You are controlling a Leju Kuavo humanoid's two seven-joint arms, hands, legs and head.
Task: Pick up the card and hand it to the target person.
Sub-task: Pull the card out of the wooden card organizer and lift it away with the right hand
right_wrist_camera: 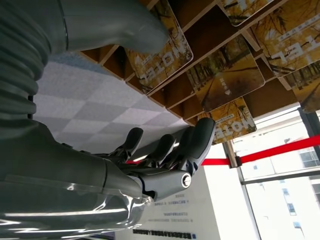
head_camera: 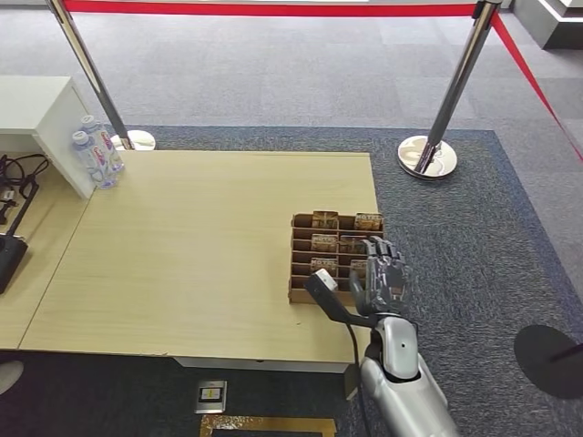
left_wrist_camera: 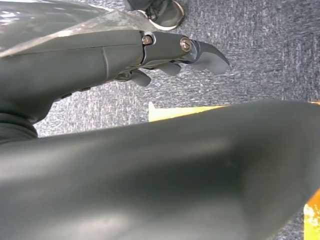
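A brown cardboard rack point(head_camera: 300, 221) stands at the table's right edge, with several yellow-brown cards in its slots, such as one card point(head_camera: 324, 219) in the back row. My right hand point(head_camera: 383, 273) hovers over the rack's front right corner, holding nothing. In the right wrist view its fingertips point(right_wrist_camera: 198, 137) reach close to a card point(right_wrist_camera: 231, 119) and its thumb point(right_wrist_camera: 124, 25) lies over another card point(right_wrist_camera: 160, 55); I cannot tell if they touch. My left hand point(left_wrist_camera: 113, 55) hangs over grey carpet, fingers loosely extended and holding nothing.
Water bottles point(head_camera: 97, 151) and a white box point(head_camera: 41, 114) sit at the table's far left, black cables point(head_camera: 15, 182) beside them. Two chrome stanchions point(head_camera: 427, 155) point(head_camera: 134, 138) carry a red rope behind the table. A person's shoe point(left_wrist_camera: 166, 12) stands on the carpet.
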